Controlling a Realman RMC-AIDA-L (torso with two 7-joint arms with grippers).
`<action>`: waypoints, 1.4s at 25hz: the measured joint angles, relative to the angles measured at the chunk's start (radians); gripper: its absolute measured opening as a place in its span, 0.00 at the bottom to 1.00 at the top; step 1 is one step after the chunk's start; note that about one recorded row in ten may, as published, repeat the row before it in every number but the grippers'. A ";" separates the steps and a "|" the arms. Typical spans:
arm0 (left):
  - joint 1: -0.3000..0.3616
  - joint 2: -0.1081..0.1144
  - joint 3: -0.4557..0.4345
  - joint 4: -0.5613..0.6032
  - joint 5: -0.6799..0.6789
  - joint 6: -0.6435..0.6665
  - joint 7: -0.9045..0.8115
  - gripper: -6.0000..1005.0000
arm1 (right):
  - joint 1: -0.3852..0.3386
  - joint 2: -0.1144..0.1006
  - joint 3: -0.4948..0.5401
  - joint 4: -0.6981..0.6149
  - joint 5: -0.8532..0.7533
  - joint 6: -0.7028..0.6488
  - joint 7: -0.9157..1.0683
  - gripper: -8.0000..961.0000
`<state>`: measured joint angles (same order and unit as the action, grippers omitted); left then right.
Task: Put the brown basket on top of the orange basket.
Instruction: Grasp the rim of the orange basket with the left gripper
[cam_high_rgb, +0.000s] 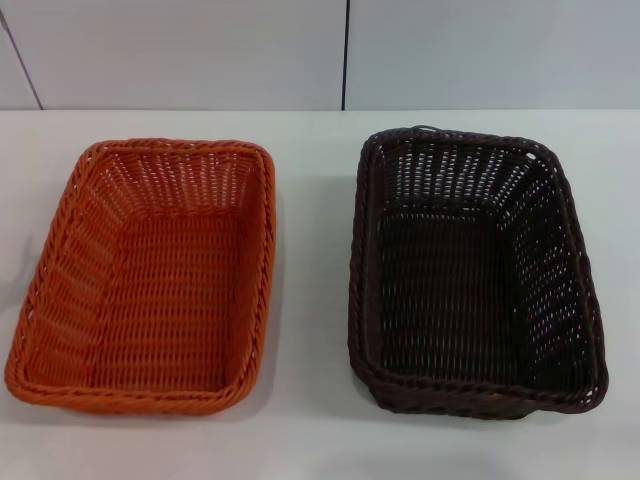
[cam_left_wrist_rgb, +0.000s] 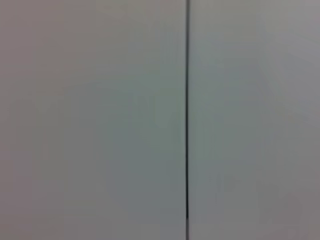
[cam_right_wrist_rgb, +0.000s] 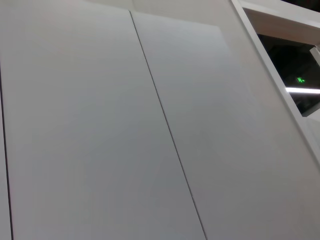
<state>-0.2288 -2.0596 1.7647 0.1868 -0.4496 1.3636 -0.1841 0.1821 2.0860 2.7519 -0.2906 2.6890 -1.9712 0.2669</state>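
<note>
The orange basket (cam_high_rgb: 150, 275) sits on the white table (cam_high_rgb: 310, 300) at the left of the head view, upright and empty. The brown basket (cam_high_rgb: 470, 270) sits beside it at the right, upright and empty, a gap of bare table between them. Neither gripper shows in any view. The left wrist view and the right wrist view show grey wall panels.
A grey panelled wall (cam_high_rgb: 200, 50) with a dark seam (cam_high_rgb: 346, 55) stands behind the table's far edge. The right wrist view shows a window frame (cam_right_wrist_rgb: 280, 60) with a dark pane.
</note>
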 joint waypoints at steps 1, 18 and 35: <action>-0.005 -0.001 -0.003 0.010 0.000 -0.005 0.012 0.85 | 0.001 0.000 0.000 0.000 0.000 0.000 0.000 0.70; 0.146 0.024 -0.141 0.761 0.189 -0.777 0.098 0.85 | 0.003 -0.003 0.000 0.004 0.000 -0.010 0.000 0.69; 0.093 0.110 -0.160 1.255 0.275 -1.686 0.205 0.85 | -0.022 0.000 0.002 0.001 0.002 -0.058 0.000 0.69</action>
<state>-0.1363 -1.9498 1.6046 1.4422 -0.1751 -0.3225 0.0211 0.1604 2.0862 2.7542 -0.2898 2.6911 -2.0293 0.2669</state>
